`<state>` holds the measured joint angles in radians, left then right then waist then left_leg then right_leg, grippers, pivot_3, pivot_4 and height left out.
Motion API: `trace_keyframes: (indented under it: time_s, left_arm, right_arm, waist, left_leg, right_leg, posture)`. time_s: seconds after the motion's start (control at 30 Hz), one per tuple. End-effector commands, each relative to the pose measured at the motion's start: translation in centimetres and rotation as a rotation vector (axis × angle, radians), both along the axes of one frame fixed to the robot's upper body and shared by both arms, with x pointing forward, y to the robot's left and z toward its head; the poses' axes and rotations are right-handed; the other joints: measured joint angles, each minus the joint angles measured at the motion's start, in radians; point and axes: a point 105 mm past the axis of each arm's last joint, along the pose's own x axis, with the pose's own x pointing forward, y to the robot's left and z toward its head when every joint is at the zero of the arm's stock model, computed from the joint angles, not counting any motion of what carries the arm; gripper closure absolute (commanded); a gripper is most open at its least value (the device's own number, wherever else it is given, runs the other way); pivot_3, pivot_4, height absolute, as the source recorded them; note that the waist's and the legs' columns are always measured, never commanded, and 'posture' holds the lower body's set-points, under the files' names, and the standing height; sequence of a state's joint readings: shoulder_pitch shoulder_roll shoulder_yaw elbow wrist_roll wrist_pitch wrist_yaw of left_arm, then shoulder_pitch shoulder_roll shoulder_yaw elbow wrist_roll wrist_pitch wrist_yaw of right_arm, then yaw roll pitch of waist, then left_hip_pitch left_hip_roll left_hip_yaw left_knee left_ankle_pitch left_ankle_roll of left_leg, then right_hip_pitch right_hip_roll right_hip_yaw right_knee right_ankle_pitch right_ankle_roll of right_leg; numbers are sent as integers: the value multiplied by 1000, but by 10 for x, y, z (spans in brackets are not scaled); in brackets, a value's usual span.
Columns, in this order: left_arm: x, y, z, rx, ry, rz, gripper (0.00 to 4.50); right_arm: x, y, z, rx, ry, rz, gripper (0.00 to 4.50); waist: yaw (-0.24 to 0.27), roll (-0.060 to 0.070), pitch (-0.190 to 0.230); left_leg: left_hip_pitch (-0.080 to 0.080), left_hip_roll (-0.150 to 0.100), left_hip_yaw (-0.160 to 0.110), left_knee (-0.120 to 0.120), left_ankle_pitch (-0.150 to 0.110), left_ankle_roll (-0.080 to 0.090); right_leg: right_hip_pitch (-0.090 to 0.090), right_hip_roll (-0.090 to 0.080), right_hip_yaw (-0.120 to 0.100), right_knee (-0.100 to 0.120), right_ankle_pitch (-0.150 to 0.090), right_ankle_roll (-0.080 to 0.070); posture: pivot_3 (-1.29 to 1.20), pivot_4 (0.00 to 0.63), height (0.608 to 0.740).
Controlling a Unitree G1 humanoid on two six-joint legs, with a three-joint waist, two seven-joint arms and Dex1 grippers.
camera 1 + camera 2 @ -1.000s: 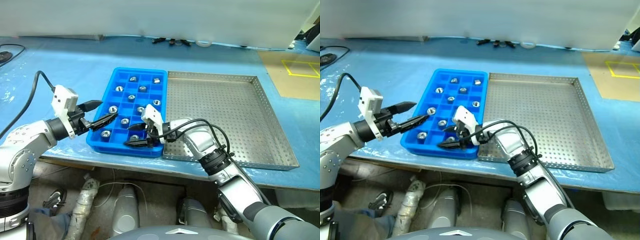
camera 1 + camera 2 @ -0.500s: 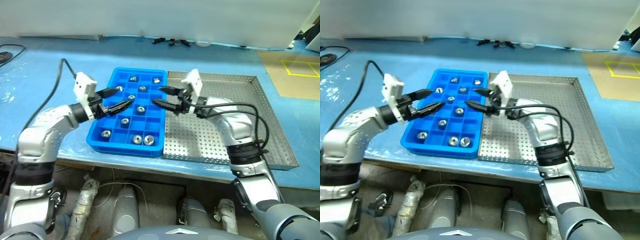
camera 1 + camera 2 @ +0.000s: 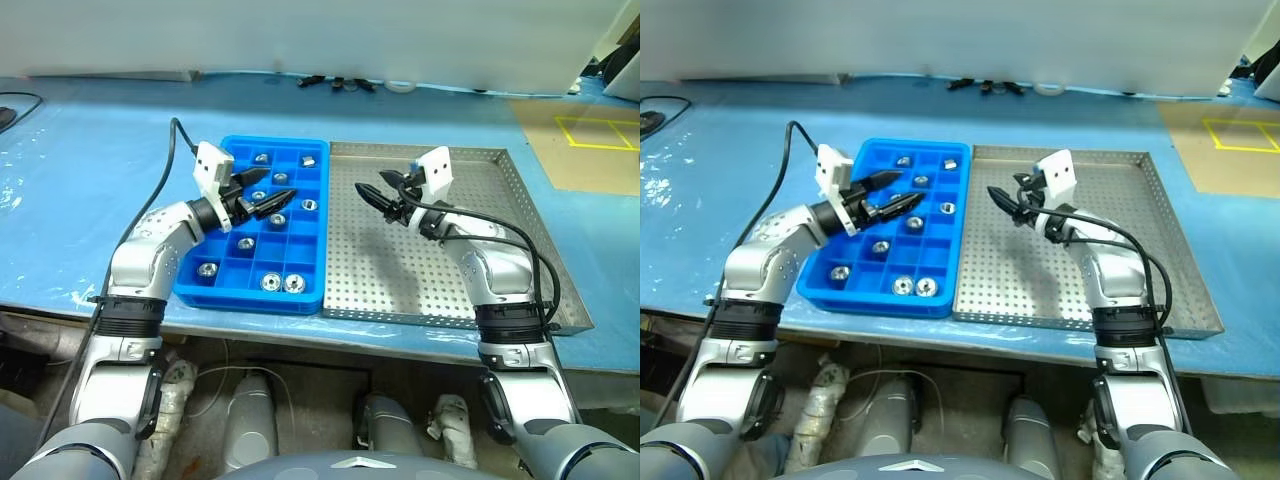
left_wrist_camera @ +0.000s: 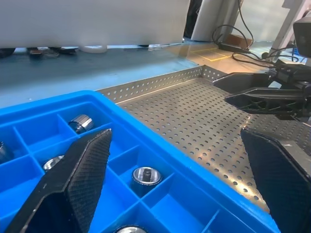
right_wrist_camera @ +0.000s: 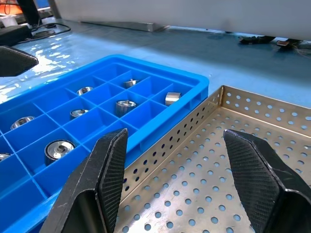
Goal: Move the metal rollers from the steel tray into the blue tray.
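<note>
**Rollers sit in the blue tray; steel tray beside it**

In front of me the blue tray [image 3: 222, 262] lies flat on the worktop, a bright plastic rectangle split into a grid of small square compartments. Its long right side runs against the left rim of the steel tray [image 3: 480, 240], a wide, shallow square of silver perforated sheet with raised rims, lying level nearer the worktop's right end. The metal rollers [image 3: 270, 283] are short, shiny grey cylinders with a central hole. They lie singly in separate compartments, scattered from the blue tray's far end to its near edge, where two sit in neighbouring cells.
</note>
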<state>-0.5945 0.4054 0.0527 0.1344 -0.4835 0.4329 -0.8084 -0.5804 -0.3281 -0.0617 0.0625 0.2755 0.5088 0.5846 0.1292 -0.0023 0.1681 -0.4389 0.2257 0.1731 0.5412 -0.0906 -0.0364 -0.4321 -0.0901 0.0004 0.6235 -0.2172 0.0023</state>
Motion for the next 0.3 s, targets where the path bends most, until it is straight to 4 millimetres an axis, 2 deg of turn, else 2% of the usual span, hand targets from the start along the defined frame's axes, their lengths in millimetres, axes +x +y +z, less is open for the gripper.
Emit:
trace_keyframes:
  time_s: [0.03, 0.3]
  left_arm:
    - [-1, 0, 17, -11, -75, -8, 0]
    - [2, 13, 17, -9, -72, 20, 0]
  right_arm:
    - [-1, -9, 20, -6, -67, -21, 1181]
    - [-4, -18, 21, -32, -63, -48, 1181]
  waist:
    - [0, 0, 0]
    - [-4, 0, 0]
  left_leg:
    - [0, 0, 0, 0, 0, 0]
    - [0, 0, 0, 0, 0, 0]
  right_leg:
    - [0, 0, 0, 0, 0, 0]
    - [0, 0, 0, 0, 0, 0]
  posture:
    - [65, 150, 740]
    - [15, 150, 740]
